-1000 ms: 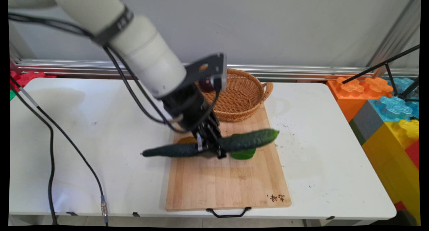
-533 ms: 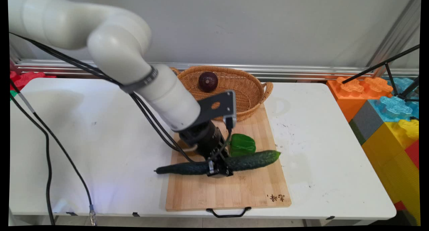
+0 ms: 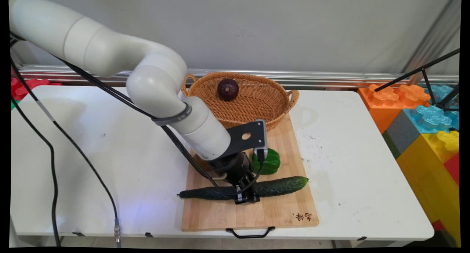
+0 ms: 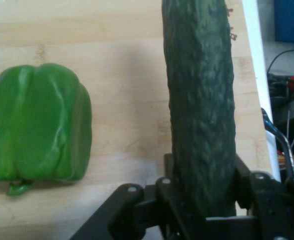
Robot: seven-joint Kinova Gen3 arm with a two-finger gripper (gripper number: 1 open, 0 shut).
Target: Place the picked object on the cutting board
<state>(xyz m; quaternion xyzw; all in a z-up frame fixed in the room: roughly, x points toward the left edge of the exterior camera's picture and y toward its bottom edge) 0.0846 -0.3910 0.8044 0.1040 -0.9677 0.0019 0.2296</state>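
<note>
We see the black two-finger hand [image 3: 246, 198] low over the rectangular bamboo cutting board [image 3: 257, 212], its fingers closed around the middle of a long dark green cucumber [image 3: 279, 185]. The cucumber lies nearly level across the board, its stem end reaching past the board's left edge over the white worktop [image 3: 110, 154] and its lighter tip pointing towards the board's right edge. In the hand view the cucumber [image 4: 201, 110] runs straight up from between the fingers, with the board beneath it. Just behind the hand on the board sits a glossy green bell pepper [image 3: 270, 162], apart from the cucumber. At the board's far end stands an oval wicker basket with handles [image 3: 271, 98], holding a round dark purple fruit [image 3: 227, 89].
</note>
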